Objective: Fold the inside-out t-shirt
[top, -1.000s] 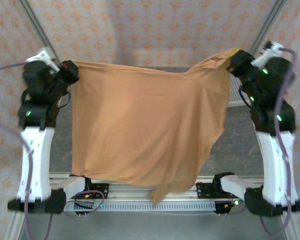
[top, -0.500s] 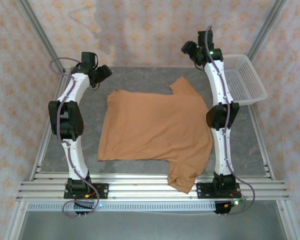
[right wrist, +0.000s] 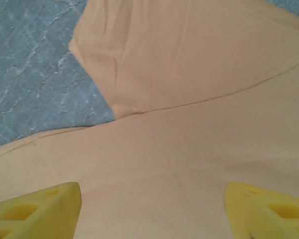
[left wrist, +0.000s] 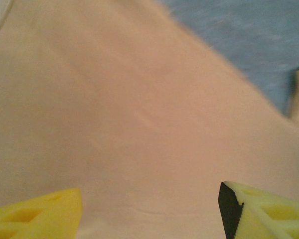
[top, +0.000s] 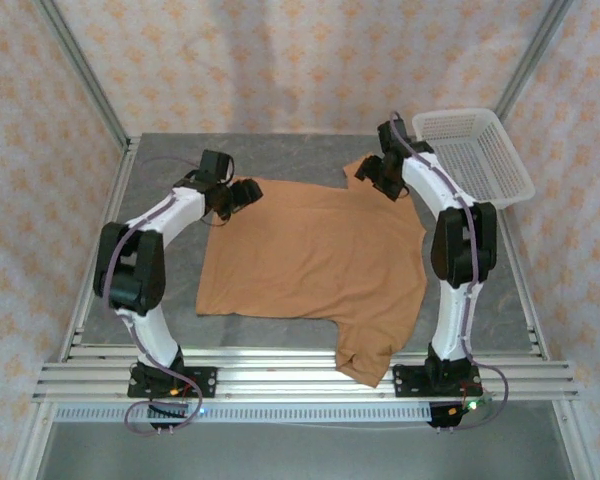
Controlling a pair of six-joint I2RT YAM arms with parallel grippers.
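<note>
I see my left arm point(top: 170, 212) and right arm point(top: 435, 190): white links, black joints, purple cables point(top: 130, 420), yellow pincer fingers point(left wrist: 35, 214).

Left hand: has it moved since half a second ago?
Yes. The left hand shifted right and nearer, away from the table's far-left corner, over the t-shirt.

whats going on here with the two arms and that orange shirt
Two robot arms are working on an orange-tan t-shirt, which lies spread flat on the grey table. One sleeve reaches over the near edge. The left pincer and the right pincer are both open above the shirt's far corners, holding nothing. A white mesh basket sits at the far right. No fold has been made yet.
</note>
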